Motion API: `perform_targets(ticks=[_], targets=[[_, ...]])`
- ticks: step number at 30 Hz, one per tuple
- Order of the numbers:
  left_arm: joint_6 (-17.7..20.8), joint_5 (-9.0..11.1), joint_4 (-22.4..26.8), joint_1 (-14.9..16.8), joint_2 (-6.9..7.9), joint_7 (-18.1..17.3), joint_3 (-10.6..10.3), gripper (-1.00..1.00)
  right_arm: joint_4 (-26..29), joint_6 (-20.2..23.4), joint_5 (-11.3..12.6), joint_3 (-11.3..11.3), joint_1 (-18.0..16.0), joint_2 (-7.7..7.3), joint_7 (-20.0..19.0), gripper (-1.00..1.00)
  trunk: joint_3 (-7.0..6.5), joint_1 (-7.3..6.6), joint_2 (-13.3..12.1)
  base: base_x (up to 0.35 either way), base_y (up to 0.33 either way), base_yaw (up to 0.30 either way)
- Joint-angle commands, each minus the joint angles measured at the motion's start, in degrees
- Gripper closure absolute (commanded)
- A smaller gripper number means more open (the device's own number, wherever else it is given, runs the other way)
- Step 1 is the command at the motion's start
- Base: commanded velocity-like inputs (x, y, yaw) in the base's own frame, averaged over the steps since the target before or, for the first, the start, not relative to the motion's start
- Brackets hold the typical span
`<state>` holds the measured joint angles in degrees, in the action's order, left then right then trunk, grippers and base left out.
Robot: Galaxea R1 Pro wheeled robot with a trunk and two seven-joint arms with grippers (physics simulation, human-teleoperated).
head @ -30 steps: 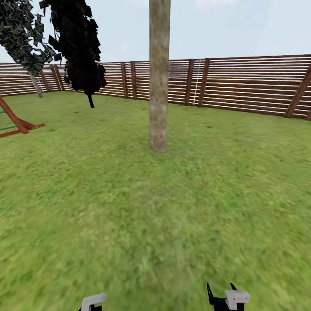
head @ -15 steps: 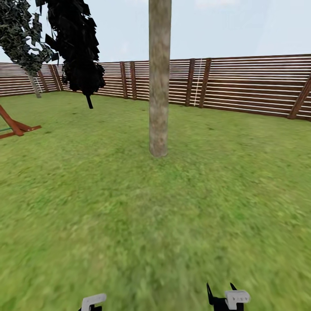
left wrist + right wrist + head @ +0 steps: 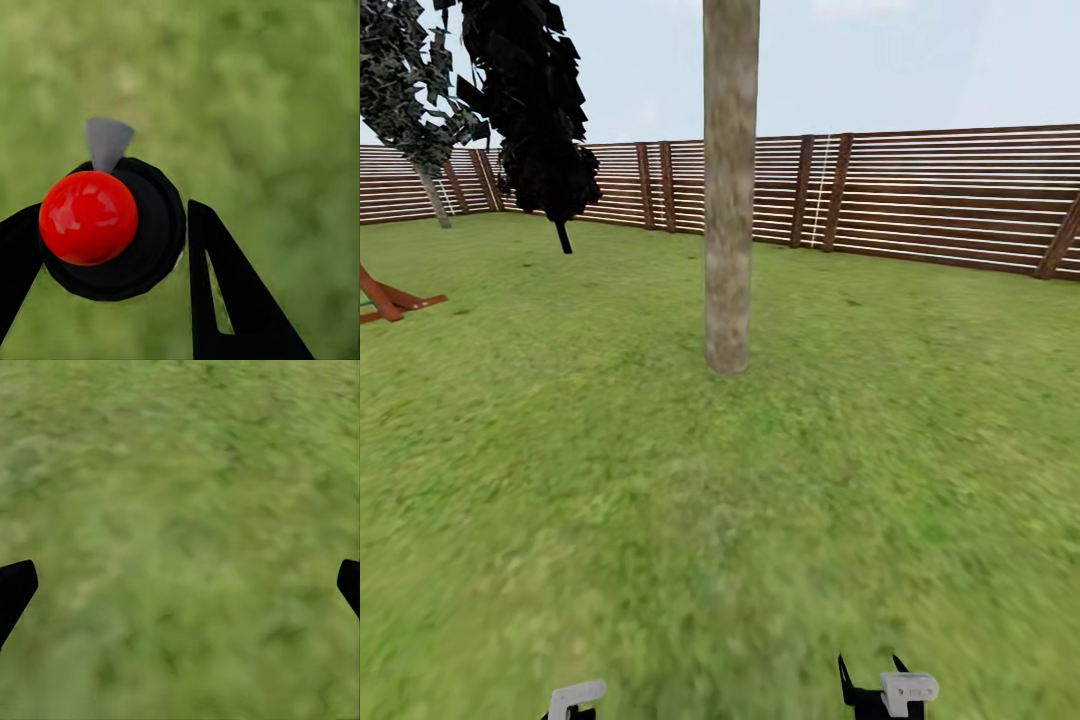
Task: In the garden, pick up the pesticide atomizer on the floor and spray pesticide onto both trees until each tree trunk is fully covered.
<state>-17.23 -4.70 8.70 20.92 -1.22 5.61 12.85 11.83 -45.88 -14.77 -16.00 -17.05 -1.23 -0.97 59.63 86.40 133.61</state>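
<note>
- The head view looks across a green lawn [image 3: 610,520] enclosed by a brown horizontal-slat wooden fence [image 3: 940,195].
- A thick, pale grey-brown mottled tree trunk [image 3: 729,190] stands straight ahead in the middle distance, rising out of the top of the picture.
- A second tree [image 3: 410,90] with dark jagged leaves stands far off to the left by the fence, and a black-leaved tree stands just beside it.
- A reddish wooden frame [image 3: 385,298] pokes in at the left edge.
- In the left wrist view, the pesticide atomizer [image 3: 112,232] sits between the fingers of the left gripper [image 3: 112,247], seen from above: a glossy red cap, a round black body beneath it and a small grey nozzle poking out at one side.
- The left jaws are clamped on the bottle's black body, one finger on each side, with grass far below.
- Judging by its look, the bottle is small, rigid and light; its smooth round body may twist or slip, so the hold is best kept on the black body below the cap, leaving the nozzle free.
- In the right wrist view, the right gripper [image 3: 180,585] has its jaws spread wide, the fingertips [image 3: 15,585] at opposite edges; it holds nothing and touches nothing, with blurred grass beneath.
- Both wrists show at the bottom edge of the head view.
</note>
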Motion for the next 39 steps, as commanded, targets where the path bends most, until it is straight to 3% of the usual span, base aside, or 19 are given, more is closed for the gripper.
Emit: perform_targets(ticks=[1, 39], targets=[[0.0, -0.03, 0.0, 0.02, -0.01, 0.03, -0.02, 1.0, -0.01, 0.0, 0.0, 0.0, 0.0, 0.0, 0.0, -1.0, 0.0, 0.0, 0.0, 0.338, 0.0, 0.0], [-0.06, 0.03, 0.0, 0.01, 0.08, 0.03, -0.02, 1.0, -0.02, 0.0, 0.0, 0.0, 0.0, 0.09, 0.0, -1.0, 0.0, 0.0, 0.0, 0.338, 0.0, -0.041]])
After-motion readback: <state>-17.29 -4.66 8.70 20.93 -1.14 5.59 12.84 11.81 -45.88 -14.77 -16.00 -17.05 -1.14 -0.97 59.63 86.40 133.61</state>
